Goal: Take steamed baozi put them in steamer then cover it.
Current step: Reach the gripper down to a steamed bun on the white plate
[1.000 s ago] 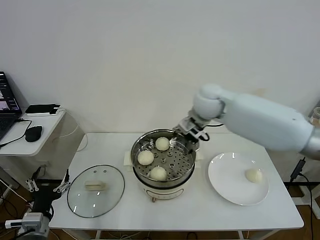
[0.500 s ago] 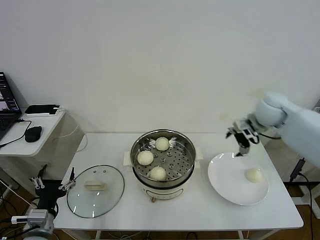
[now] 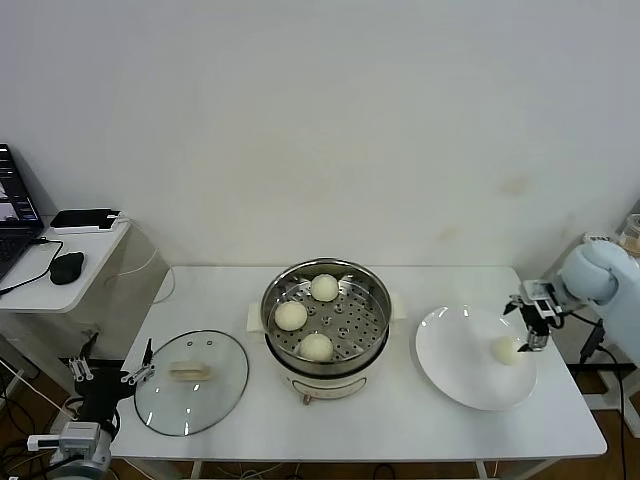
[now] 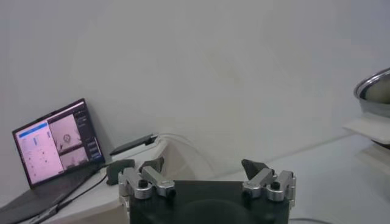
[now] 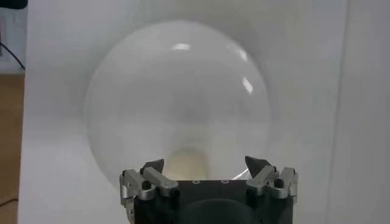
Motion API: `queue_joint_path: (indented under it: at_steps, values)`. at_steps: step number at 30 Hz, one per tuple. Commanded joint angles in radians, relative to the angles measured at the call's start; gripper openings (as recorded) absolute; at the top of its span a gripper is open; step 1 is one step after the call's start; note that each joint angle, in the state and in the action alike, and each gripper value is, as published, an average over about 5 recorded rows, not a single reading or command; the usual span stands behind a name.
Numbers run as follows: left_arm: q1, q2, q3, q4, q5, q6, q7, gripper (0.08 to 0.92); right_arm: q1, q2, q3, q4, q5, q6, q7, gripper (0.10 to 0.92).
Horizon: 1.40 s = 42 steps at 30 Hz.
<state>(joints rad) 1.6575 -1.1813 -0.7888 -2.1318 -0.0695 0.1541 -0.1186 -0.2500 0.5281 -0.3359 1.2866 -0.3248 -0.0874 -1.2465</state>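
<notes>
No brand, label or readable writing showed on any object; the laptop (image 3: 12, 215) at the far left had panels lit on its screen, but nothing in them could be made out. It sat on a small white side desk (image 3: 60, 285) with a black mouse (image 3: 66, 266) and a flat dark device (image 3: 85, 217) beside it.

Low at the left, off the table's front corner, the left claw (image 3: 108, 372) hung parked with its fingers spread wide and nothing between them.

The main table (image 3: 380, 425) was white and stood against a plain white wall (image 3: 320, 120). On its left part lay the cover (image 3: 191, 381), flat on the table, its cream handle facing up. At the centre stood the steamer (image 3: 326, 325) on its cream base, uncovered, with three steamed baozi (image 3: 291, 315) resting on the perforated tray: one at the back, one at the left, one at the front.

To the right, apart from the steamer, sat a white plate (image 3: 450, 365) holding the fourth baozi (image 3: 506, 350) on its right side. The right claw (image 3: 534, 322) hovered just above and beside that bun at the plate's right edge, fingers wide and gripping nothing; in the right wrist view the bun (image 5: 186, 164) lay between the open fingers (image 5: 152, 167), below them. Cables trailed to the floor at the far right.
</notes>
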Motion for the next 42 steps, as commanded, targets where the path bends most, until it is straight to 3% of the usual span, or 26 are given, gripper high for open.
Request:
queue_joint_path:
  at_steps: [1, 11, 28, 42]
  values:
    - [0.004, -0.004, -0.001, -0.003, 0.001, -0.001, -0.002, 0.823, -0.185, 0.064, 0.196, -0.138, -0.106, 0.041, 0.023, 0.823]
    - [0.014, -0.008, -0.015, -0.011, 0.0, 0.0, -0.002, 0.823, -0.121, 0.179, 0.152, -0.261, -0.143, 0.049, 0.048, 0.823]
    - [0.015, -0.015, -0.023, -0.007, 0.0, -0.001, -0.002, 0.823, -0.084, 0.214, 0.114, -0.297, -0.182, 0.007, 0.085, 0.822]
    - [0.016, -0.014, -0.025, -0.016, -0.002, 0.0, -0.003, 0.823, -0.079, 0.208, 0.097, -0.282, -0.177, -0.019, 0.085, 0.634]
